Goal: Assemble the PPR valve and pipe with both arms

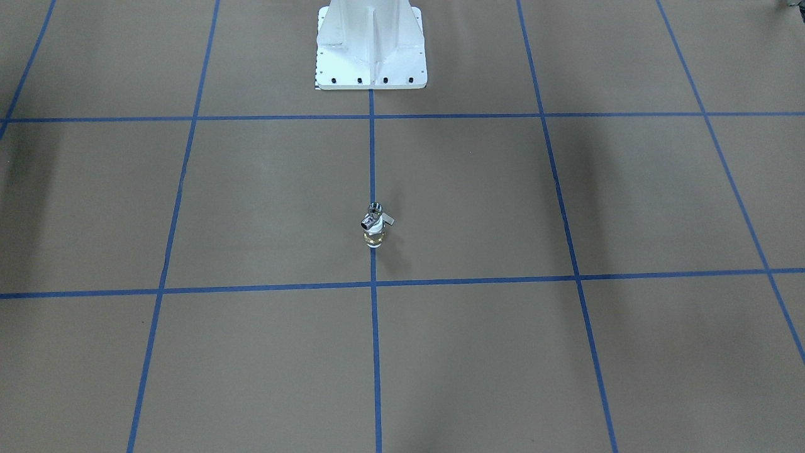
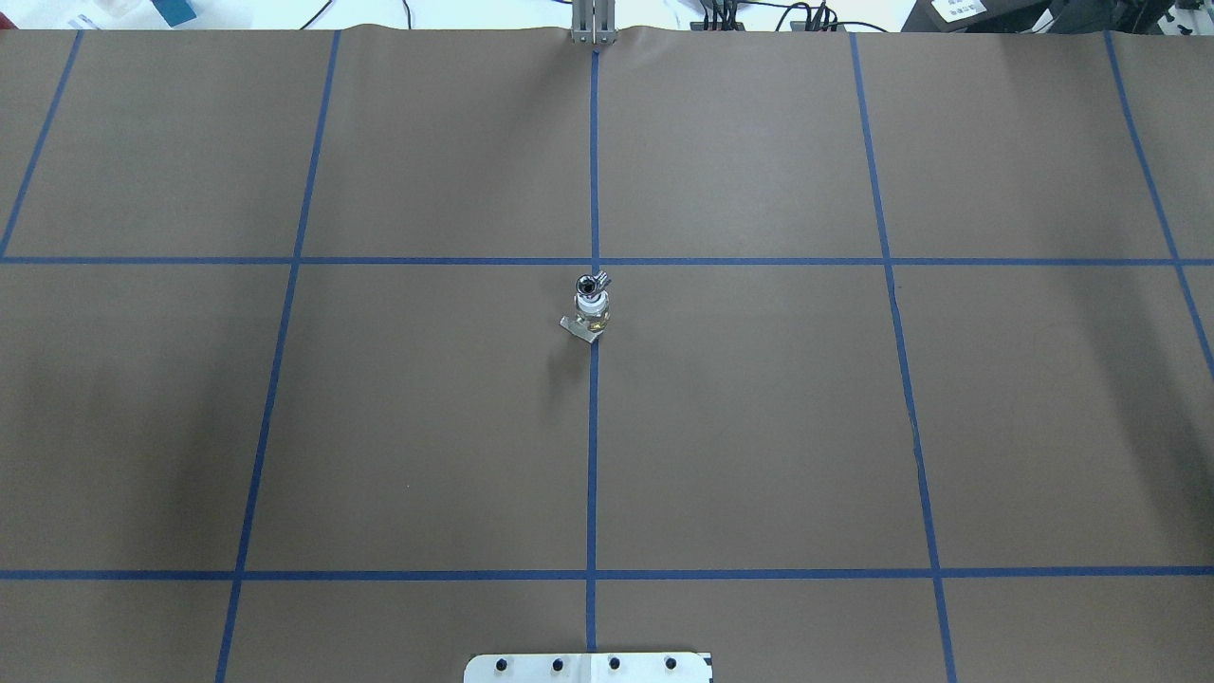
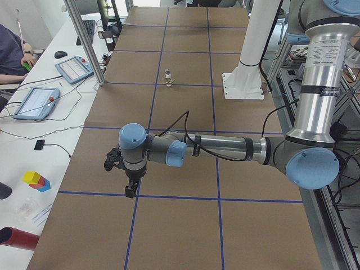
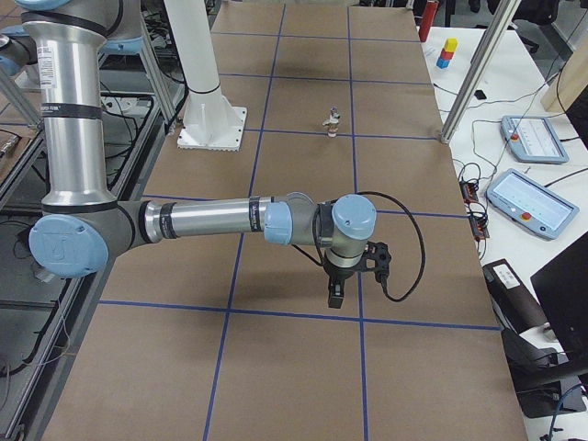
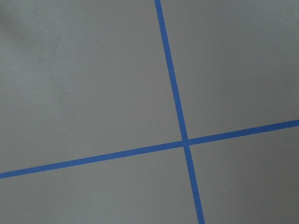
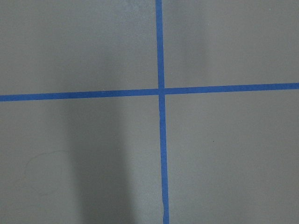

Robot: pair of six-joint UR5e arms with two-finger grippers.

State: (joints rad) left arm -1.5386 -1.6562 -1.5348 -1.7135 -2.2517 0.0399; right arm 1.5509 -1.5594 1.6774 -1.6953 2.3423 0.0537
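The PPR valve (image 1: 373,236) stands upright near the middle of the table (image 2: 759,427), on the central blue tape line (image 2: 593,455). The pipe (image 1: 375,207) sits on top of it, touching, so to my eye the two read as one stack, though they are too small for me to tell whether the joint is fully seated. My left gripper (image 3: 129,188) hangs over a tape crossing towards one end of the table and my right gripper (image 4: 335,296) over one towards the other, both well apart from the parts. Only the side views show them, so I cannot tell whether either pair of fingers is spread or closed. Both wrist cameras show only brown paper and blue tape. I judge the joining step done, or close to it. If anything remains, I would bring both arms inward to the stack, one steadying the valve body clear of its lever (image 2: 580,325), the other pressing the pipe home.
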